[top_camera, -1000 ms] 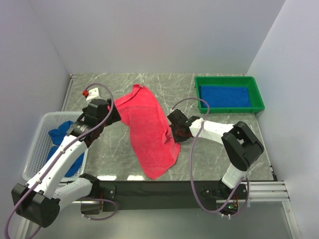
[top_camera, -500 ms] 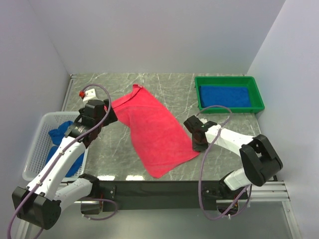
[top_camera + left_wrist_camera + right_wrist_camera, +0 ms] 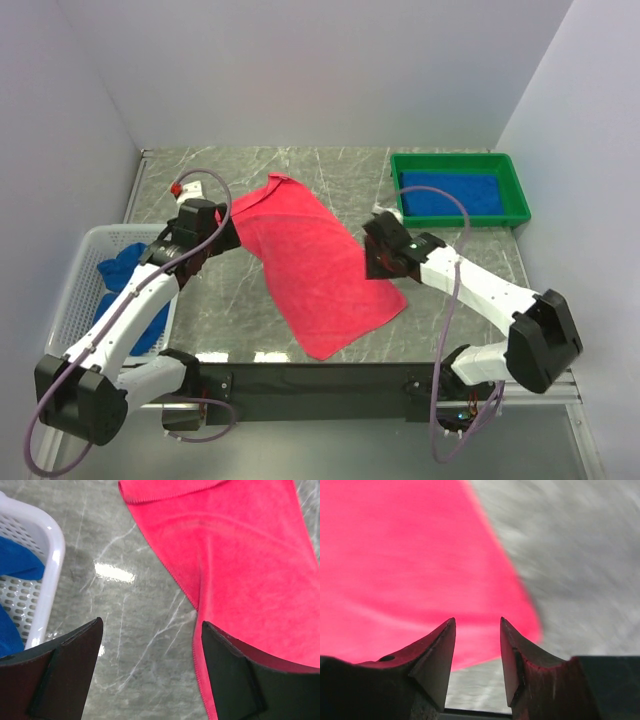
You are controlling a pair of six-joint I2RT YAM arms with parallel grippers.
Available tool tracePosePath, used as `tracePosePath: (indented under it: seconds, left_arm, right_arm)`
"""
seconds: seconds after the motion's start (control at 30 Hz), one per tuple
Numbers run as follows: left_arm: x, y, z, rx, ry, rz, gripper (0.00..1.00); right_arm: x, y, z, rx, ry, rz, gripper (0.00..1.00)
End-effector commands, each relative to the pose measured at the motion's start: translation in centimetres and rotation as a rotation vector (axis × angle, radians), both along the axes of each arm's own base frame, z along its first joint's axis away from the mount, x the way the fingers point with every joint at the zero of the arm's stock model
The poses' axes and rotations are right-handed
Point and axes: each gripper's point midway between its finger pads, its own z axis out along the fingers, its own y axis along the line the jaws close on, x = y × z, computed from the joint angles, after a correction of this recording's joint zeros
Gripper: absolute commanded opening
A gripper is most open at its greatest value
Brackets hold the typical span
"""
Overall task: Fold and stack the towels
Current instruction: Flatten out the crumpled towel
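Note:
A red towel lies spread flat on the marble table, running from far left to near right. My left gripper is open and empty at the towel's left edge; in its wrist view one finger sits over the red towel. My right gripper is open and empty above the towel's right corner; its wrist view shows the red towel below. A blue towel lies in the green tray. Blue towels fill the white basket.
The white basket's rim with blue cloth shows at the left of the left wrist view. White walls close in the far side and both sides. A black rail runs along the near edge.
The right gripper dragged the towel's right corner outward, spreading it flat, then let go and rose toward the far side. The left gripper has let go of the towel's far left edge.

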Motion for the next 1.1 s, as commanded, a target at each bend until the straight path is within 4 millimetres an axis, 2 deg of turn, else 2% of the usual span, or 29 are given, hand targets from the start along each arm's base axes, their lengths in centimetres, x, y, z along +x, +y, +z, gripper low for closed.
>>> tracePosePath:
  seconds: [0.0,0.03,0.07,0.1,0.13,0.17,0.2,0.27,0.3,0.33,0.4,0.43,0.47,0.5,0.53,0.57,0.6,0.63,0.67,0.7,0.73,0.77,0.8,0.83,0.9,0.93,1.0,1.03,1.07]
  left_arm:
    - [0.7,-0.6,-0.2,-0.010,-0.003,-0.029,0.85]
    - [0.8,-0.7,-0.4,-0.016,0.001,-0.030,0.85]
    - [1.0,-0.9,-0.4,-0.023,-0.001,-0.028,0.84]
    - [1.0,-1.3,-0.5,-0.046,0.003,-0.031,0.83]
    - [1.3,-1.7,-0.9,-0.058,0.018,-0.041,0.82]
    - [1.5,-2.1,-1.0,-0.072,0.025,-0.044,0.82]
    - [1.5,-2.6,-1.1,-0.097,0.039,-0.047,0.82]
    - [1.9,-3.1,-2.1,-0.112,0.077,-0.045,0.82]
    - [2.2,-3.7,-1.9,-0.131,0.078,-0.045,0.82]
    - [2.4,-4.1,-2.6,-0.134,0.102,-0.044,0.82]
    - [3.3,-5.2,-2.3,-0.149,0.101,-0.053,0.81]
    - [3.9,-5.6,-3.3,-0.137,0.132,-0.046,0.81]
    - [4.8,-6.1,-2.7,-0.142,0.120,-0.047,0.81]
    - [5.3,-6.5,-3.0,-0.143,0.129,-0.042,0.81]
    - [6.0,-6.7,-4.4,-0.129,0.164,-0.031,0.80]
    - [6.6,-7.0,-4.6,-0.130,0.167,-0.025,0.80]
    - [7.8,-7.4,-4.1,-0.145,0.148,-0.013,0.79]
    - [8.5,-7.6,-5.5,-0.135,0.180,-0.001,0.78]
    - [9.7,-7.8,-4.9,-0.137,0.160,0.011,0.77]
    - [10.3,-8.1,-5.3,-0.143,0.168,0.026,0.76]
    - [10.8,-8.1,-7.2,-0.122,0.217,0.038,0.75]
    - [11.3,-8.2,-7.7,-0.111,0.227,0.047,0.75]
    - [12.4,-8.6,-7.2,-0.117,0.214,0.051,0.73]
    - [12.7,-8.7,-9.1,-0.098,0.259,0.058,0.72]
    - [13.9,-9.2,-9.3,-0.095,0.264,0.055,0.70]
    - [14.1,-9.2,-11.0,-0.077,0.299,0.061,0.69]
    - [14.9,-9.5,-11.5,-0.066,0.312,0.061,0.69]
    - [15.0,-9.5,-13.0,-0.054,0.341,0.059,0.68]
    - [15.6,-9.8,-12.9,-0.055,0.338,0.051,0.67]
  right_arm:
    - [2.4,6.4,2.5,0.092,-0.076,0.211,0.48]
    - [3.4,7.9,3.5,0.102,-0.104,0.254,0.48]
    - [3.6,8.9,3.4,0.098,-0.098,0.289,0.48]
    - [3.3,10.4,2.0,0.063,-0.067,0.338,0.48]
    - [4.1,11.6,2.5,0.062,-0.093,0.368,0.48]
    - [4.2,12.5,2.2,0.060,-0.088,0.392,0.48]
    - [3.9,13.3,0.7,0.055,-0.043,0.422,0.48]
    - [4.1,14.1,-0.2,0.064,-0.021,0.442,0.48]
    - [3.9,14.2,-1.4,0.052,0.006,0.449,0.48]
    - [3.7,14.1,-2.0,0.046,0.023,0.460,0.48]
    - [3.2,13.5,-3.3,0.017,0.051,0.466,0.48]
    - [2.9,12.9,-3.9,-0.009,0.060,0.467,0.48]
    - [2.9,12.6,-4.0,-0.013,0.058,0.468,0.48]
    - [2.8,12.3,-4.1,-0.021,0.059,0.467,0.48]
    - [2.5,11.9,-4.4,-0.034,0.062,0.472,0.48]
    - [2.5,11.7,-4.4,-0.039,0.060,0.472,0.48]
    - [2.6,11.4,-4.2,-0.044,0.052,0.470,0.48]
    - [2.6,11.2,-4.1,-0.052,0.046,0.475,0.48]
    - [3.1,10.7,-3.9,-0.062,0.037,0.461,0.48]
    - [3.4,10.3,-3.9,-0.067,0.040,0.448,0.48]
    - [3.6,9.8,-3.8,-0.070,0.048,0.432,0.48]
    - [3.8,9.3,-3.9,-0.072,0.055,0.421,0.48]
    - [4.4,8.5,-3.9,-0.072,0.056,0.398,0.48]
    - [4.5,8.1,-3.9,-0.078,0.057,0.395,0.48]
    - [4.7,7.4,-3.9,-0.094,0.061,0.385,0.48]
    - [4.4,7.2,-4.1,-0.101,0.075,0.390,0.48]
    - [3.4,7.3,-4.9,-0.078,0.126,0.397,0.47]
    - [2.9,7.3,-5.2,-0.071,0.147,0.401,0.47]
    - [2.3,7.5,-5.6,-0.063,0.166,0.407,0.47]
